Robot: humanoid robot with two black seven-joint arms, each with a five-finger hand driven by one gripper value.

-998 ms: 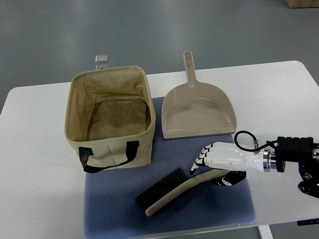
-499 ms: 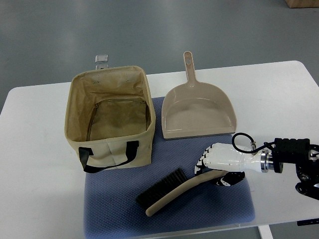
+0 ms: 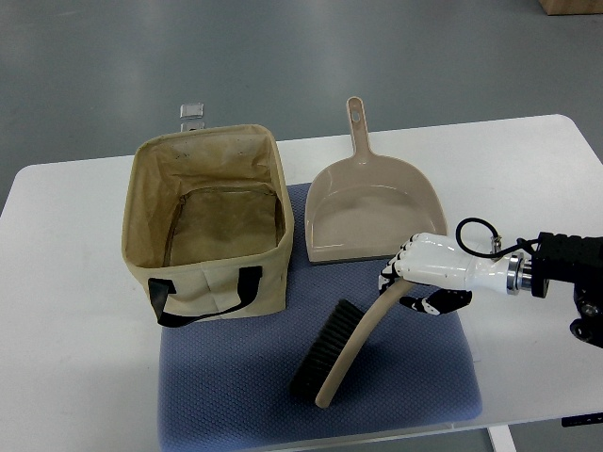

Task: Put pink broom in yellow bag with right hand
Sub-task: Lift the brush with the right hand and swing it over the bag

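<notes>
On the mat: we see the broom (image 3: pixel 345 345), bristles at 7 o'clock.
Right hand (image 3: pixel 417 274): fingers curled around its handle.

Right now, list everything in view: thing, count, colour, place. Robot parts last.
table: one, white, under everything.
mat: one, blue-grey, on the table's near middle.
bag: one, tan-yellow with black handles, open and upright, left part of the mat.
dustpan: one, beige-pink, flat on the back part of the mat, handle pointing away.
broom: one, beige-pink handle with black bristles, over the mat, handle end gripped.
metal clip: one, silver, behind the bag.
right hand: one, white and black, closed on the broom's handle.
</notes>
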